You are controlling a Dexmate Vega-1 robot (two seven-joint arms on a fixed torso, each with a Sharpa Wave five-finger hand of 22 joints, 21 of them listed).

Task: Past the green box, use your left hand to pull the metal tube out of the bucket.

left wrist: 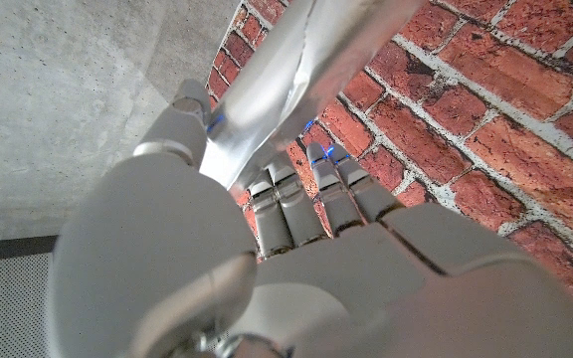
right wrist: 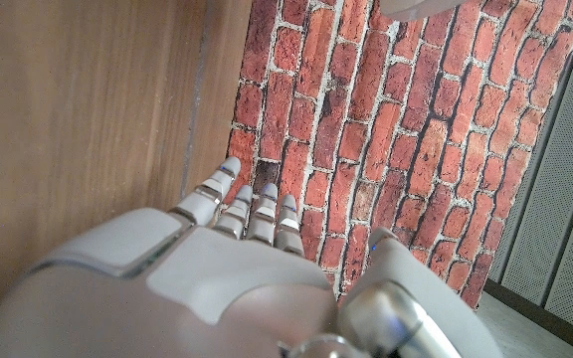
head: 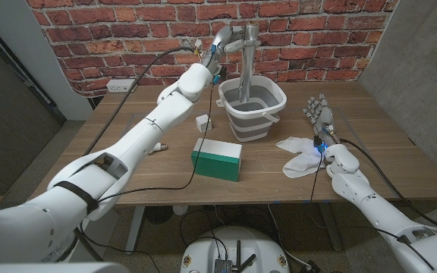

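Head view: left hand (head: 228,38) grips tube (head: 246,64) top above bucket (head: 252,106). Lift straight up, keep tube off bucket rim. Right hand (head: 321,120) beside bucket, fingers apart, holding nothing.

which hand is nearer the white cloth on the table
Right. The right hand stands just behind the white cloth, apart from it. The left hand is across the table, up above the bucket, gripping the metal tube.
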